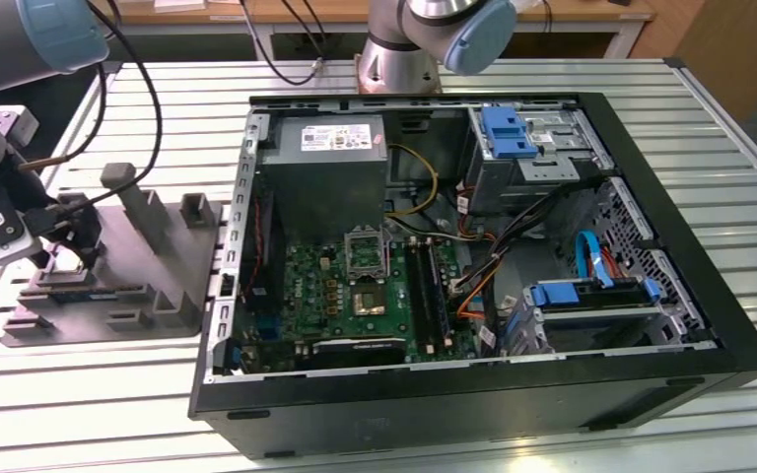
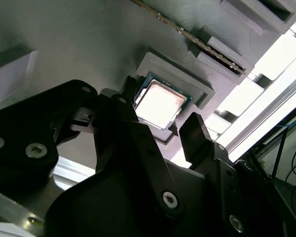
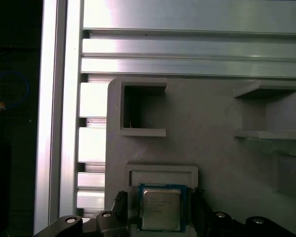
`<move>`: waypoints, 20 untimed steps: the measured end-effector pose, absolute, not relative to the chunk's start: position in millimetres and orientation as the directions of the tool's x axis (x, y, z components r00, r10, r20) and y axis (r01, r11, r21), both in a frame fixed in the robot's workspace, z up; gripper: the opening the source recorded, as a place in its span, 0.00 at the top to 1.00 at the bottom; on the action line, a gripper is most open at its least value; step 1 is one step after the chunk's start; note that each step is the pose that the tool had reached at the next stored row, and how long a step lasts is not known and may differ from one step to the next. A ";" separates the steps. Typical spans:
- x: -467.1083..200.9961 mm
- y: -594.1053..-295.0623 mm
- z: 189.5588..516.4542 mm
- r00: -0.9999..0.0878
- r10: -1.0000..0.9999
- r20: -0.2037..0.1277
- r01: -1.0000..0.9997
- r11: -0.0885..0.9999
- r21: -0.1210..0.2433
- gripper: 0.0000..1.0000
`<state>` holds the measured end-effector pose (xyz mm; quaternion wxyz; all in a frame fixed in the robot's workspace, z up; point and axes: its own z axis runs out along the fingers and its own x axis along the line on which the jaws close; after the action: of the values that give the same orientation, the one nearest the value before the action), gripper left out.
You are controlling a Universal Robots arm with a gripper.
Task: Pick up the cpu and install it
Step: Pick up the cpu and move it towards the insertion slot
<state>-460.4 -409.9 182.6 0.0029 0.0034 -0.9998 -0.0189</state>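
Note:
The cpu [image 3: 160, 210], a small square chip with a pale metal top, lies flat in a shallow pocket of the grey plastic fixture [image 1: 155, 258]. In the second wrist view the cpu [image 2: 160, 102] shines bright in that pocket. My gripper [image 3: 160, 219] is low over it and open, with one black finger [image 3: 119, 207] on each side of the chip and a small gap to each edge. From the second wrist view, the gripper [image 2: 160, 116] straddles the chip in the same way. In the exterior view the gripper [image 1: 70, 251] stands over the fixture's near-left part.
An open computer case [image 1: 694, 325] lies at the exterior view's right, with the green motherboard and its dark metal-framed socket [image 1: 368, 296] inside. The fixture has upright pegs [image 1: 122, 177] and a memory stick [image 2: 197, 39] slotted beside the chip. Cables [image 1: 155, 108] hang by the arm.

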 end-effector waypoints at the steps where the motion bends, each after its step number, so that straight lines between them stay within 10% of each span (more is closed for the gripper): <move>1: -460.4 -409.9 182.6 -1.000 -0.007 0.006 -0.007 0.999 0.038 0.40; 20: -459.8 -409.8 185.0 -1.000 -0.007 0.006 -0.007 0.999 0.038 0.53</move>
<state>-459.8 -409.8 185.0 0.0030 0.0033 -0.9998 -0.0189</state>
